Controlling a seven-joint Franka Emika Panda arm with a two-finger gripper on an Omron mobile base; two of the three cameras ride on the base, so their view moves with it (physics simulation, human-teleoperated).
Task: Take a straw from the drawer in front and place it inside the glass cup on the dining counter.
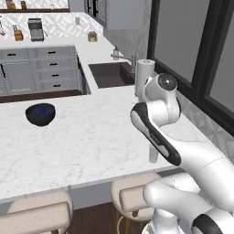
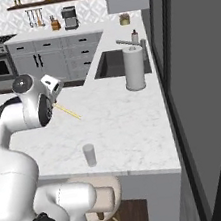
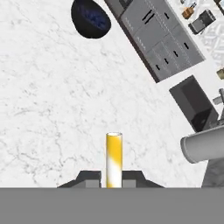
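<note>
The gripper (image 3: 113, 183) is pinching the straw (image 3: 113, 158) between its two dark tips, which are sitting drawn in against the yellow stick on either side, so it is closed on the straw and touching nothing else. Holding the straw by its upper end is leaving most of its length free, which is probably what will let that free end go into a narrow cup.

In the right base view the straw (image 2: 67, 112) is slanting out from the hand over the counter (image 2: 119, 121), pointing down and toward the cup (image 2: 89, 155), which is standing upright near the counter's front edge, well apart from the straw's tip. The hand is hanging above the marble, not over the cup; my judgement is that the carry is nearly done and the lining-up above the rim is what remains.

Further out, the bowl (image 1: 40, 114) is sitting on the counter far to the left, and the towel roll (image 2: 134, 67) is standing by the sink (image 2: 110, 64).
</note>
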